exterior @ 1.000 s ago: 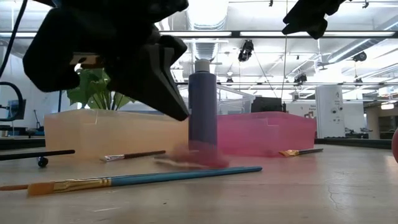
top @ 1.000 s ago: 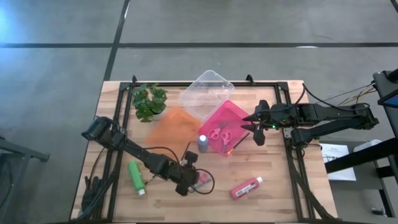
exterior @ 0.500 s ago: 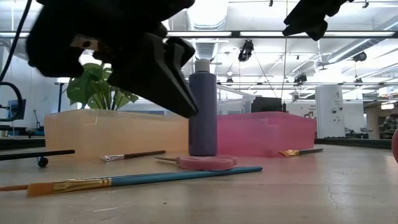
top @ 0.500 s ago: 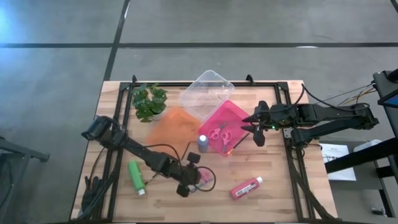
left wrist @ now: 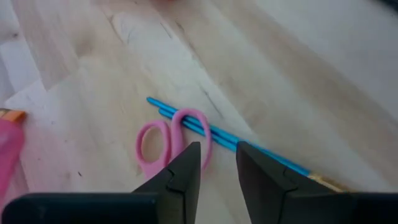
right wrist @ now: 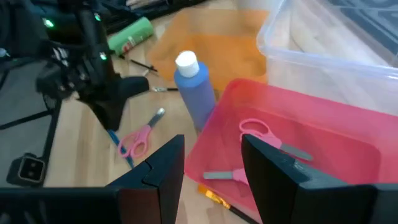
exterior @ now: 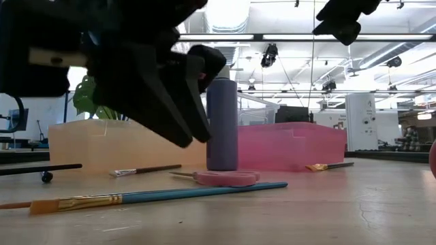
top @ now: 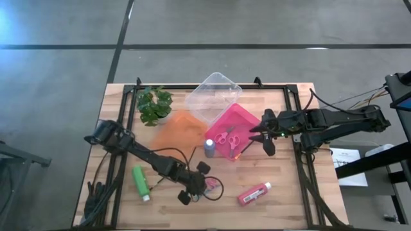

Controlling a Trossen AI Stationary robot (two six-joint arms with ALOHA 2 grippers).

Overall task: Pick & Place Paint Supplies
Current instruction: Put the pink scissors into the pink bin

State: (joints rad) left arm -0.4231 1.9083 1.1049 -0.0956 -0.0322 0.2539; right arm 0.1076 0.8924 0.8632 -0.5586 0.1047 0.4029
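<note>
Pink-handled scissors (left wrist: 169, 140) lie flat on the wood, across a blue paintbrush (left wrist: 224, 140) near the table's front. My left gripper (left wrist: 217, 167) hovers just above them, open and empty; it is dark and tilted in the low view (exterior: 194, 133). A blue-purple bottle (top: 210, 147) stands upright beside the pink tray (top: 247, 119), which holds two more pairs of scissors (right wrist: 267, 140). A green bottle (top: 140, 183) and a red bottle (top: 253, 194) lie on their sides. My right gripper (top: 255, 135) hangs open over the pink tray's right edge.
An orange tray (top: 176, 131), a clear tray (top: 214, 96) and a leafy plant (top: 154, 104) stand toward the far side. More thin brushes (exterior: 146, 170) lie in front of the trays. Bare wood shows at the near right corner.
My left gripper has turned about its own line while staying over the same spot. The pink scissors, blurred a second ago in the low view, now lie still on the table. My right gripper has barely shifted.
</note>
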